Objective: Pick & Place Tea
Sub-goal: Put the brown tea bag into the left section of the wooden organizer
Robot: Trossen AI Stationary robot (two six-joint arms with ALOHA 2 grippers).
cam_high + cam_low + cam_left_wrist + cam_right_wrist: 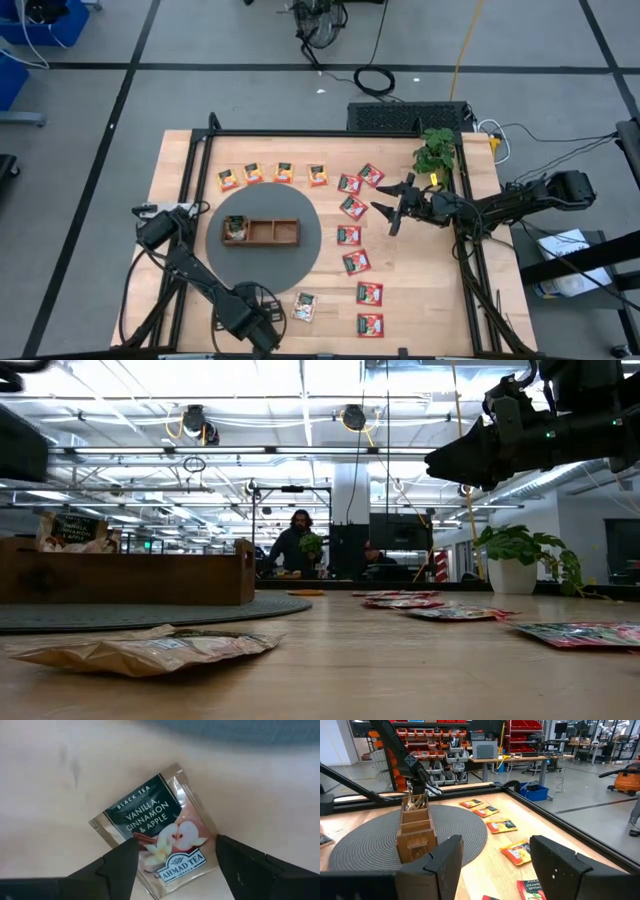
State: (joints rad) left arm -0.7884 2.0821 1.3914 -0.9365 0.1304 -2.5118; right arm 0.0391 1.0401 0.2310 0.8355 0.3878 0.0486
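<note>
- High view: the left end effector is seen low at 6 o'clock of the worktop, just beside a white packet.
- Left wrist view: its fingers are spread wide on either side of another packet, with nothing gripped.
- The right end effector is held above the worktop at 3 o'clock of the mat, fingers apart and empty.
- Orange packets are lined up at 12 o'clock of the tray; red packets run down its 3 o'clock side.
- One tray end compartment is filled with packets.
</note>
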